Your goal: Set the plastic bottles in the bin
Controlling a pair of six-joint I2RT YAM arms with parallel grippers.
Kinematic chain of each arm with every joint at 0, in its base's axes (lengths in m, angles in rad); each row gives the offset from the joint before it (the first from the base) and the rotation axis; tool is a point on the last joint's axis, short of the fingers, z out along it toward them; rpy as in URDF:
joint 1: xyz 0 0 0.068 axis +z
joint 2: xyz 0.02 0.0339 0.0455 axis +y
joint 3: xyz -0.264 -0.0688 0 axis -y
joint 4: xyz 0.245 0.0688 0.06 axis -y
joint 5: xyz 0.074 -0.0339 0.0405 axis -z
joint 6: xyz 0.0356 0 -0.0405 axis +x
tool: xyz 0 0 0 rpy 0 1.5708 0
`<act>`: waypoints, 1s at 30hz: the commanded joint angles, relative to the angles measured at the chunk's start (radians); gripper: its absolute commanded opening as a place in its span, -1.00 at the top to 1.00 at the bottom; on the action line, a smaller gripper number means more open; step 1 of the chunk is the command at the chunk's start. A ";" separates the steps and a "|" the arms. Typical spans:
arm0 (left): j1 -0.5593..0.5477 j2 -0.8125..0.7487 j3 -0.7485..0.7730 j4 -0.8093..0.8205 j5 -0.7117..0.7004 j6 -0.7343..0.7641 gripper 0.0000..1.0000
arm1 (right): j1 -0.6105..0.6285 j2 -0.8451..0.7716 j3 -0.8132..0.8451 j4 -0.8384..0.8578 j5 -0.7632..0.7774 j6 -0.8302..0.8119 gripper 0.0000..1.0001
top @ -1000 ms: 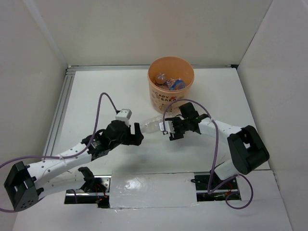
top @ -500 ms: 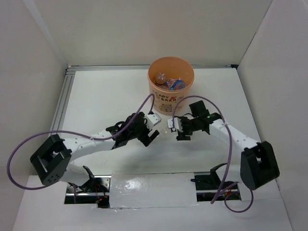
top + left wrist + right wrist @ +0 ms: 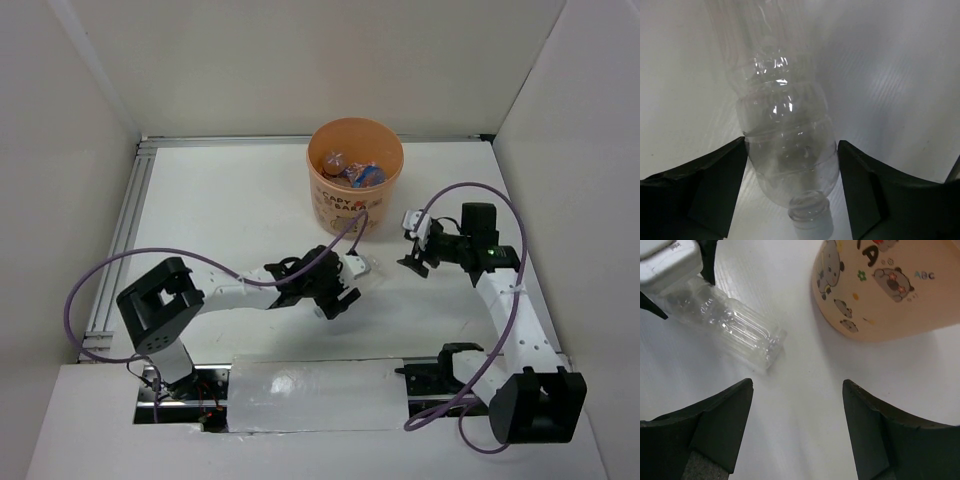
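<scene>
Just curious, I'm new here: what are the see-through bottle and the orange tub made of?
The bottle looks like thin clear plastic, glossy: the white table shows through it and its ribs glint. The tub seems plastic too, smooth orange with printed cartoon animals, though the look alone leaves that open.

A round orange translucent plastic bin (image 3: 352, 212) holding plastic bottles (image 3: 356, 173) stands at twelve o'clock, the left gripper (image 3: 341, 298) at its six o'clock, the right gripper (image 3: 411, 250) at its four.

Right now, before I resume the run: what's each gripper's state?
Left gripper: flanking the clear bottle; grip cannot be told.
Right gripper: open, empty.
</scene>
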 commanded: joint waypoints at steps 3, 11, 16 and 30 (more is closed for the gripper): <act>-0.014 0.032 0.061 -0.022 -0.017 -0.062 -0.34 | -0.078 -0.021 0.019 -0.051 -0.097 0.045 -0.58; -0.060 -0.192 0.059 -0.074 -0.015 -0.090 0.47 | -0.177 -0.030 0.029 -0.097 -0.164 0.045 -0.56; -0.071 -0.351 0.159 -0.087 0.018 -0.079 0.50 | -0.198 -0.050 0.009 -0.108 -0.164 0.045 -0.53; 0.093 -0.114 0.516 0.231 -0.251 0.014 0.59 | -0.218 -0.111 -0.001 -0.126 -0.145 0.063 -0.53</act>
